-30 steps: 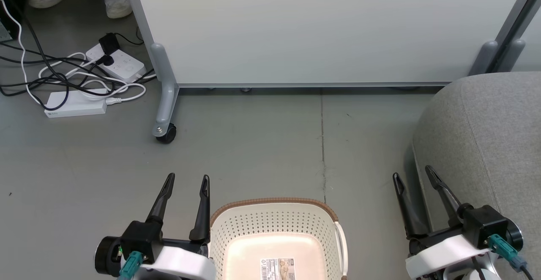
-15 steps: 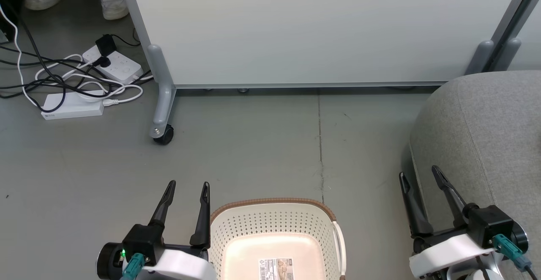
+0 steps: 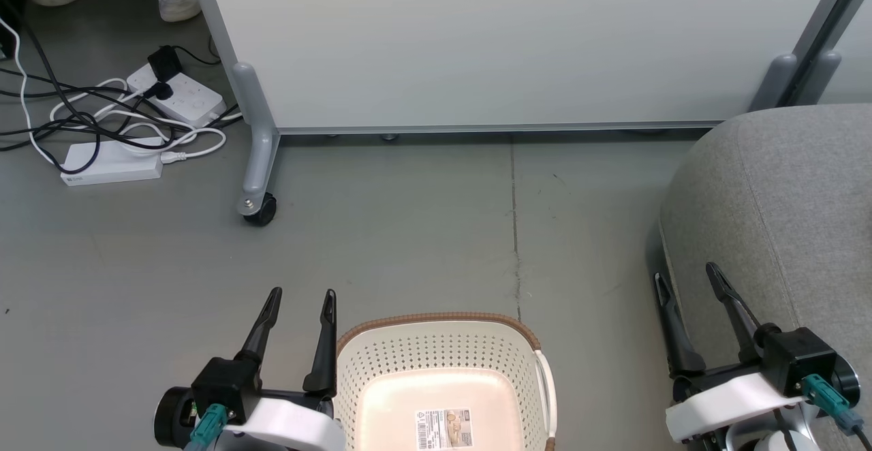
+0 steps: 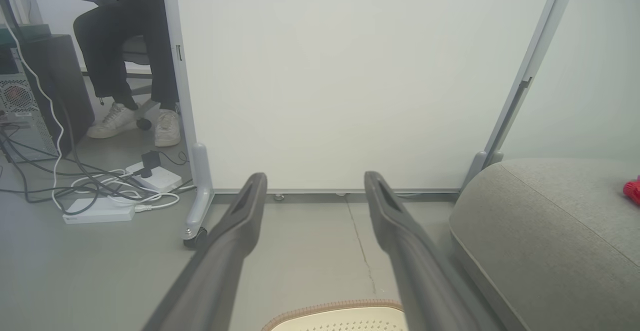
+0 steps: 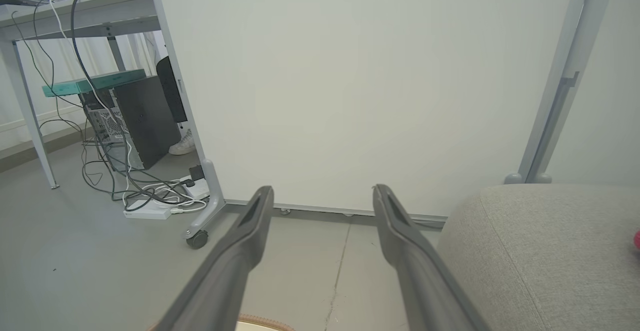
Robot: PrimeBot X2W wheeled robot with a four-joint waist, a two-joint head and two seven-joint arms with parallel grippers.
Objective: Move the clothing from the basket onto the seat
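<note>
On the grey seat (image 4: pixel 550 221): scrap of red clothing (image 4: pixel 633 191) | laundry basket (image 3: pixel 436 317) holds only its label (image 3: pixel 444 427) | left gripper (image 3: pixel 301 294), right gripper (image 3: pixel 684 272) spread wide, empty | fabric likely soft, light, limp: pinch a bunched fold

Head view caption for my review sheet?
Both open: left gripper beside the basket, right gripper by the grey seat; basket's visible floor bare.

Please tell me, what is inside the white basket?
Inside the basket, its bare cream floor shows, with a printed label on it; nothing else lies there. The near part is cut off by the picture edge, so it cannot be checked.
</note>
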